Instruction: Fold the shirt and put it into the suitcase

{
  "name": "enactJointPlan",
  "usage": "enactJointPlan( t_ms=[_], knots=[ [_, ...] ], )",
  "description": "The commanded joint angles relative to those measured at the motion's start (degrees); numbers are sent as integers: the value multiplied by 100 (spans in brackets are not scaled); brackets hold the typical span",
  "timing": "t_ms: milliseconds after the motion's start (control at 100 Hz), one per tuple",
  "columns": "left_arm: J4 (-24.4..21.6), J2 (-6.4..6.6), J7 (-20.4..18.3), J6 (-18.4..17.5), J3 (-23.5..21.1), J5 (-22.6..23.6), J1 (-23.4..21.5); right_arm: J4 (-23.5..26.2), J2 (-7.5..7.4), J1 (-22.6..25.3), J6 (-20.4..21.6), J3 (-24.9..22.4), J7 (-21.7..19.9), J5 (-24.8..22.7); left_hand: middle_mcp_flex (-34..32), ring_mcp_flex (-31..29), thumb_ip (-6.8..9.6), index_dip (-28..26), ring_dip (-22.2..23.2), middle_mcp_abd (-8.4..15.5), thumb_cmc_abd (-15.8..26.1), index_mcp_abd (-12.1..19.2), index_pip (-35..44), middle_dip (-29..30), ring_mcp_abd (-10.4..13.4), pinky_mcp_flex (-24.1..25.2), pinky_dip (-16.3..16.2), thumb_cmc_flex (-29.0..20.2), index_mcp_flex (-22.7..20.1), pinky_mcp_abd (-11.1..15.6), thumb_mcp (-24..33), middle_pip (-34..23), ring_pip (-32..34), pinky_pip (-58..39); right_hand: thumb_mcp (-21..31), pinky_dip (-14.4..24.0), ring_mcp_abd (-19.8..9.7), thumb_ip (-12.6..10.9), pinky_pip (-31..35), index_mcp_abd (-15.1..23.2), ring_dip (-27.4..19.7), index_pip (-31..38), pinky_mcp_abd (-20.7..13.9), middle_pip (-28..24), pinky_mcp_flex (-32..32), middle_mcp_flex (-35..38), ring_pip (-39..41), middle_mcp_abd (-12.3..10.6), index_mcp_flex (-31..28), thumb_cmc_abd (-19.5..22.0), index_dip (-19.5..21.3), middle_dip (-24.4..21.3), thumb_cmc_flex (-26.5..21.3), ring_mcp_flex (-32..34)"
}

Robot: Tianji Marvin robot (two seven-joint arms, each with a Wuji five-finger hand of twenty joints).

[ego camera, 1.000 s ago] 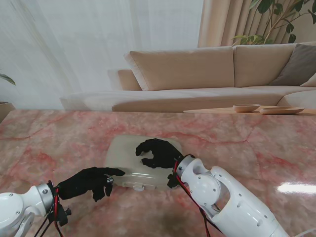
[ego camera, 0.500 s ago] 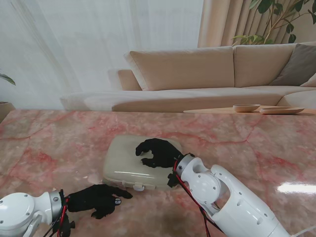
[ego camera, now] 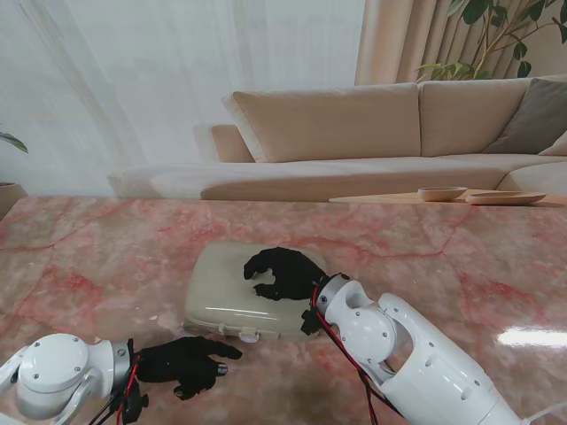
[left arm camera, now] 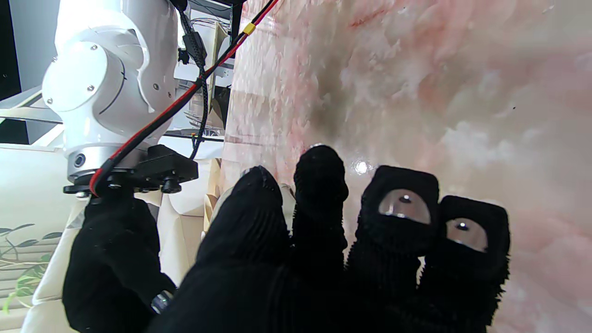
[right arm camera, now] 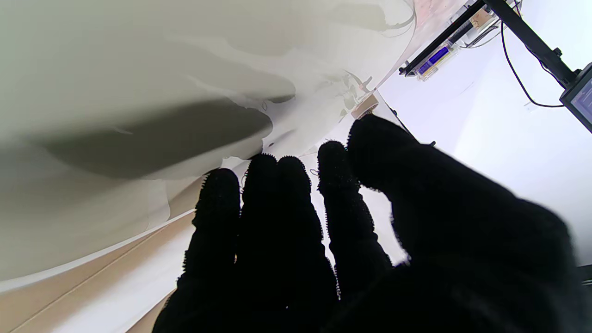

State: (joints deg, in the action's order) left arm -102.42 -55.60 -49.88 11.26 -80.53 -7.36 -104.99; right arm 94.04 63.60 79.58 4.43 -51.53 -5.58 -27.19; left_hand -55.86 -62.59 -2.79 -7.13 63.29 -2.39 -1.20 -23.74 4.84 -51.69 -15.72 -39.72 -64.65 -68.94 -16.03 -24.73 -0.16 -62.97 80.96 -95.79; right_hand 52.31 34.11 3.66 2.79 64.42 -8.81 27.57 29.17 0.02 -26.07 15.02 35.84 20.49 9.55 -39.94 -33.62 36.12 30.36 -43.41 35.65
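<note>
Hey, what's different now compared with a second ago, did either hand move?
The left hand pulled back from the suitcase front edge toward me and now sits over the table, holding nothing. The suitcase lid did not change, still looking closed. The right hand stayed resting on the lid.

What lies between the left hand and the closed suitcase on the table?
Only bare marble table lies between the left hand and the suitcase, as the stand view shows. The right hand rests on the lid.

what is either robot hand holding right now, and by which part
Nothing is held. The right robot hand rests curled on the closed suitcase lid; the left robot hand is empty.
</note>
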Motion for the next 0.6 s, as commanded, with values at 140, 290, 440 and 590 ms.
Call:
enactJointPlan(
  t_ms=[140,290,440,590],
  knots=[
    [294,-44,35,175,198,-97,130,-397,-86,162,-143,82,-255,8,21,-153,83,103,101,148,372,164,-28,-79,215,-155,-150,-390,349,109,-123,-223,484,-786,17,-216,879,-117,-315,55,109,124,1353,-59,196,96,301,507,-10,-123,6,84,-47,216],
    [423,-74,123,220,293,-149,198,-385,-92,161,-170,81,-283,15,77,-117,83,122,137,137,424,394,-28,-84,227,-155,-193,-495,404,102,-79,-198,480,-774,26,-219,873,-113,-319,55,110,143,1356,-62,196,99,305,511,-17,-135,1,83,-49,224],
    [500,-117,278,299,357,-200,217,-415,-93,146,-169,90,-302,36,75,-159,73,156,162,134,437,458,-62,-79,274,-207,-244,-503,465,122,54,-207,523,-824,27,-221,880,-106,-320,51,111,160,1357,-66,196,103,308,511,-16,-139,-10,83,-52,226],
    [544,-160,431,376,395,-252,219,-426,-96,137,-176,96,-328,54,71,-180,63,178,156,115,436,625,-75,-61,290,-237,-251,-503,455,131,98,-211,538,-844,25,-220,882,-102,-319,55,111,181,1355,-59,197,95,307,509,-23,-146,-20,79,-48,219]
  ],
)
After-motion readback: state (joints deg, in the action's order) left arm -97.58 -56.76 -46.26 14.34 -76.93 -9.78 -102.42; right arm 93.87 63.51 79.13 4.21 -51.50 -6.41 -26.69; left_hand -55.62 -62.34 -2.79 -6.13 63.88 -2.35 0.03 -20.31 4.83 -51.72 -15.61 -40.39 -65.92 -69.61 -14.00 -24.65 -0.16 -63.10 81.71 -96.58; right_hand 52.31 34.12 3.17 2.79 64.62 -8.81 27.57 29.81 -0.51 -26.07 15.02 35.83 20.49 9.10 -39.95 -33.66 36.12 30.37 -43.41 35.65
